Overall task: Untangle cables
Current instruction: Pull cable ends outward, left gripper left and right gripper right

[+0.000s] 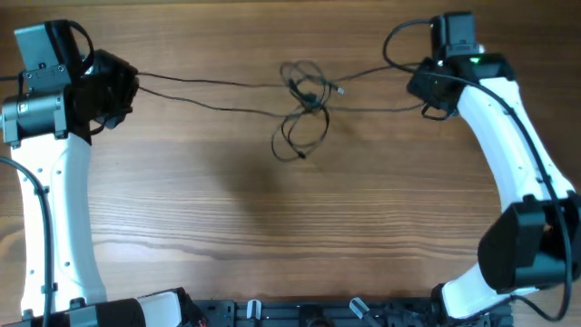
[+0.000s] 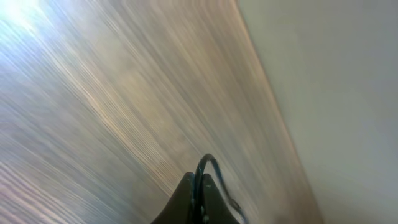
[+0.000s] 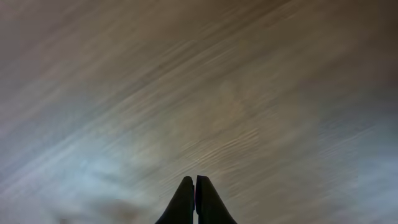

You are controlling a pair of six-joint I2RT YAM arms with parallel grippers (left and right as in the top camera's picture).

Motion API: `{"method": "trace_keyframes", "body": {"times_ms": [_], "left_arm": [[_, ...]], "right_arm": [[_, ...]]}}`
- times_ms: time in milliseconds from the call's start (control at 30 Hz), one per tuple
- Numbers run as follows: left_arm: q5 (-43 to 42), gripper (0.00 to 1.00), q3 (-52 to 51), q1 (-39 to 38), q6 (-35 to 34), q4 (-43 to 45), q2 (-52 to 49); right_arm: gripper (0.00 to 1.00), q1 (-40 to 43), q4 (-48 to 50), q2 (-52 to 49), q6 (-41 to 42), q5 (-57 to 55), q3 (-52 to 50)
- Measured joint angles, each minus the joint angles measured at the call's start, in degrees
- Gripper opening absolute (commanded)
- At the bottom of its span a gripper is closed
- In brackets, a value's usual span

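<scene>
Thin black cables hang stretched above the far part of the wooden table, knotted into loops at the middle. Two strands run left to my left gripper and two run right to my right gripper. In the left wrist view my left gripper is shut on a black cable that loops out above the fingertips. In the right wrist view my right gripper is pressed shut. The cable barely shows between its fingers. Both wrist views are motion-blurred.
The table's far edge runs close beside the left gripper, with a pale wall beyond it. The arm bases and dark fixtures sit along the near edge. A black arm cable arcs beside the right wrist.
</scene>
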State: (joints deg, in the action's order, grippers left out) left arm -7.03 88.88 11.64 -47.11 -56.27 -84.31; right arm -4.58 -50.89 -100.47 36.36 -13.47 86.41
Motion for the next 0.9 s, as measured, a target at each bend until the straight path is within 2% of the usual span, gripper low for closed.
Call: {"method": "trace_keyframes", "body": {"times_ms": [67,133,200,333,433,667,767,833,867,900], "left_arm": [[8.6,0.04,0.0,0.7,-1.6,-2.3,0.0],[12.7,0.04,0.0,2.9,-2.6,-2.3,0.0],[14.9,0.04,0.0,7.2,-3.3,-2.3,0.0],[15.6,0.04,0.0,10.3,-3.4,-2.3,0.0],[23.2,0.04,0.0,11.8,-3.8,-1.4,0.0],[30.0,0.04,0.0,20.6,-4.3,-0.1,-0.3],[28.6,0.04,0.0,21.7,-4.3,0.4,-1.9],[23.6,0.04,0.0,21.8,-3.8,1.6,-2.8],[16.2,0.04,0.0,21.8,-1.9,4.1,-3.3],[11.8,0.04,-0.1,21.8,-0.2,6.0,-3.4]], "right_arm": [[0.04,2.7,-2.0,1.1,1.8,-4.2,0.1],[0.04,5.4,-2.7,1.1,3.3,-6.0,0.1],[0.04,7.5,-2.7,1.1,3.8,-6.5,0.1],[0.04,8.8,-2.0,1.1,4.2,-5.6,0.1],[0.04,9.8,-1.8,1.1,4.4,-6.1,0.1],[0.04,14.5,-0.7,1.1,7.6,-7.7,0.1],[0.04,14.6,1.0,1.1,7.6,-6.7,0.1],[0.06,14.6,2.9,1.1,7.1,-2.4,0.1],[0.11,14.6,4.1,1.1,6.0,0.8,0.1],[0.23,14.6,5.2,1.1,4.7,3.8,0.1]]}}
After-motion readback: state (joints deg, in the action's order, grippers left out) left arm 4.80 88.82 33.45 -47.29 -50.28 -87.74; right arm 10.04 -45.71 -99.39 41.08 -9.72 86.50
